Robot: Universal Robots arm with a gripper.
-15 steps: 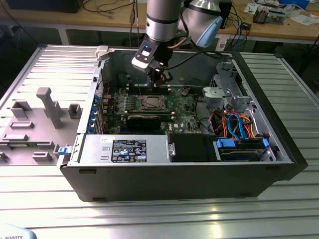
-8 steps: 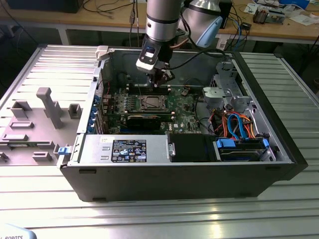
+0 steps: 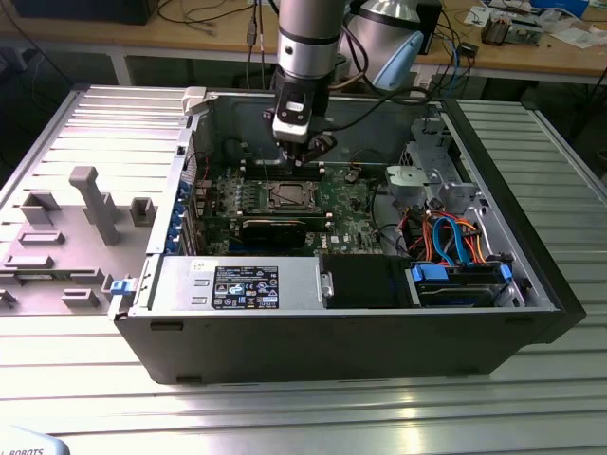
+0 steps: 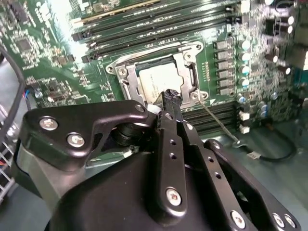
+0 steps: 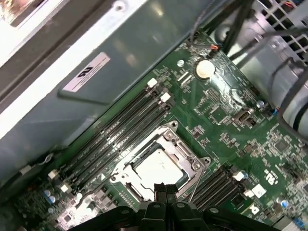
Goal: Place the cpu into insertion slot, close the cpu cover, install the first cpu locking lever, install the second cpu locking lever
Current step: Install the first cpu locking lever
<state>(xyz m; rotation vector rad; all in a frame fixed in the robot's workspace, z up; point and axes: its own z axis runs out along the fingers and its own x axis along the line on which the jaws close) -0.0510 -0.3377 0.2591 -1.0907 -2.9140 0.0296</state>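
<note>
Inside the open computer case, which lies on a slatted metal table, the green circuit board carries the insertion slot near its middle, between two banks of long memory slots. The cpu sits in that slot with its silvery top up. The cpu cover lies flat around it, framing the chip through its cut-out. A thin wire lever slants away from one corner of the socket across the board. A black memory module stands in the bank beside the socket, toward the case's front wall. The gripper hangs close over the socket's edge with its fingers pressed together and nothing between them. Whether the tips touch the cover cannot be told.
</note>
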